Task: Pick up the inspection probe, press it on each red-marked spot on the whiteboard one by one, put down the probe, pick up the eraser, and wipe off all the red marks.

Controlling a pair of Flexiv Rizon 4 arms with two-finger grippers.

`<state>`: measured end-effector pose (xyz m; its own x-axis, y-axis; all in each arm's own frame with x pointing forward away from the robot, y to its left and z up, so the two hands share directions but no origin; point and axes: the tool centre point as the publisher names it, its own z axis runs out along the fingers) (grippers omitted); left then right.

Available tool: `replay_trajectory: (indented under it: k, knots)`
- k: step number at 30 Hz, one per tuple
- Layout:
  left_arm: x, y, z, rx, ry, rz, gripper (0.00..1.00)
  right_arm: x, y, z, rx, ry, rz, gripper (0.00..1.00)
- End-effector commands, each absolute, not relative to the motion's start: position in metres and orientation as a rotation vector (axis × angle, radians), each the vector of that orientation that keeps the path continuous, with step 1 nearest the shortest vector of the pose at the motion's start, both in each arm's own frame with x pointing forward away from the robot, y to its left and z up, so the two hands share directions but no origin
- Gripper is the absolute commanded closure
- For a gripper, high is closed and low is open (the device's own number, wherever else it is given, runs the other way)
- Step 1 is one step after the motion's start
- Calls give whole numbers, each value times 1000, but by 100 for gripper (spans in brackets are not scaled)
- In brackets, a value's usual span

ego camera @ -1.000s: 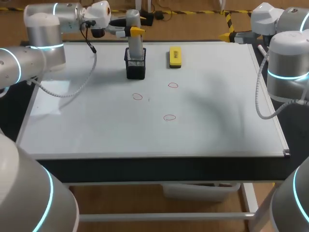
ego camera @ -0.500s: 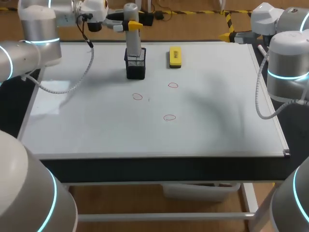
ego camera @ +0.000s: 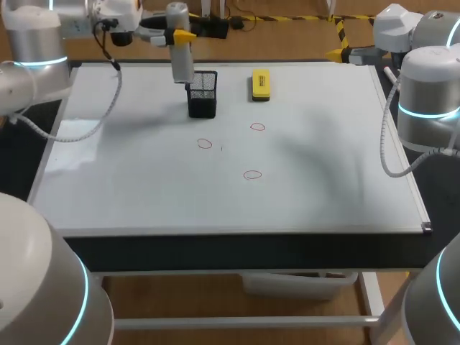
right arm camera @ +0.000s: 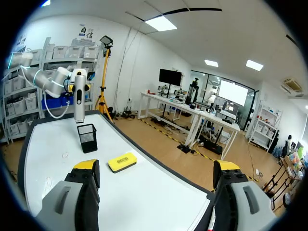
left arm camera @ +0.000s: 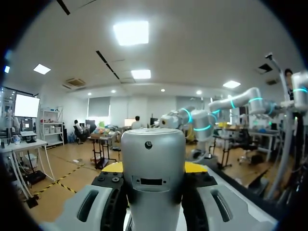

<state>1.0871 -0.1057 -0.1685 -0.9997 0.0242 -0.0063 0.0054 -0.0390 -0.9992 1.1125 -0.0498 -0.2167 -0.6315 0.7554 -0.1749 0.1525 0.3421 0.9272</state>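
The left fingers (ego camera: 184,34) pinched the grey probe (ego camera: 181,61) near its top, holding it upright in the air just left of the black mesh holder (ego camera: 203,93), over the far side of the whiteboard (ego camera: 323,165). The yellow eraser (ego camera: 260,84) lay to the holder's right (apart from it), and three red marks (ego camera: 205,144) sat nearer the board's middle. The right fingers (right arm camera: 86,166) stood spread wide, holding nothing, by the board's far right corner.
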Motion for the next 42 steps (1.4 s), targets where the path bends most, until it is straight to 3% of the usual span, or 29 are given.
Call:
replay_trajectory:
  k: [1,26,42]
  knots:
    - [1071,-87,-169,94,-2248,2312,100,1113,-50,-217,791,2009,1293,0]
    - [1057,2,-203,321,-2349,2377,100,1113,-50,-217,791,2009,1293,0]
    - [1056,12,-203,350,-2390,2349,100,1113,-50,-217,791,2009,1293,0]
